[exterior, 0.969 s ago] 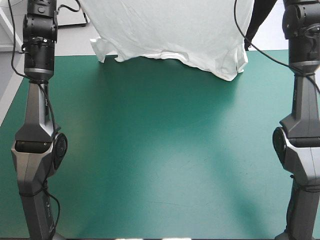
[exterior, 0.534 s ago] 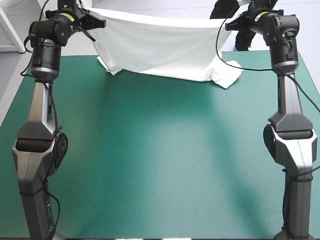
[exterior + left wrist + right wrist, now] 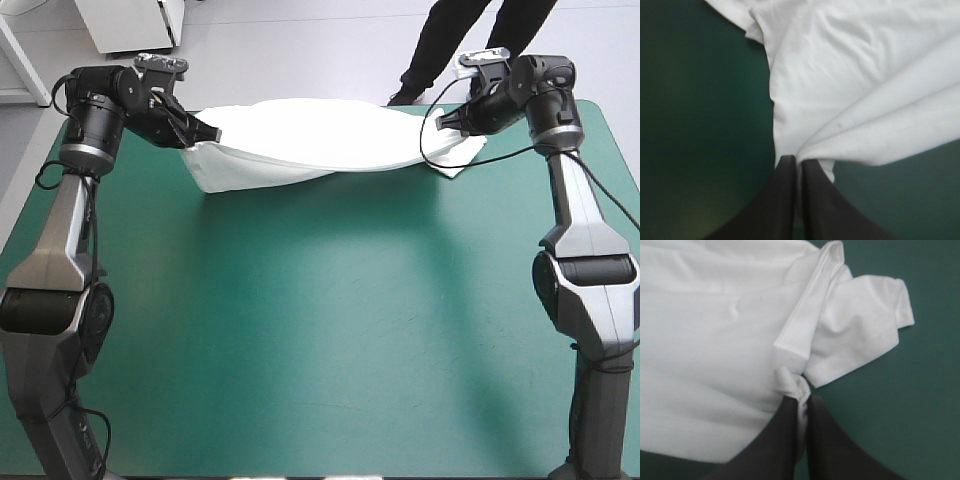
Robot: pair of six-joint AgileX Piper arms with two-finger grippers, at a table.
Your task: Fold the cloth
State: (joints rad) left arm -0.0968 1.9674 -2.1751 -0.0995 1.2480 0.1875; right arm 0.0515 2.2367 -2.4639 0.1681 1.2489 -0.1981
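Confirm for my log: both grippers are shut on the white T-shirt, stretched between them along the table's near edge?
Wrong edge. The high view shows the T-shirt stretched between the left gripper and the right gripper along the far edge of the table, not the near one. Both are shut on it.

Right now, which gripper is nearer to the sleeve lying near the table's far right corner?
Right. The right gripper pinches the T-shirt just beside that sleeve; the left gripper holds the opposite end, across the table.
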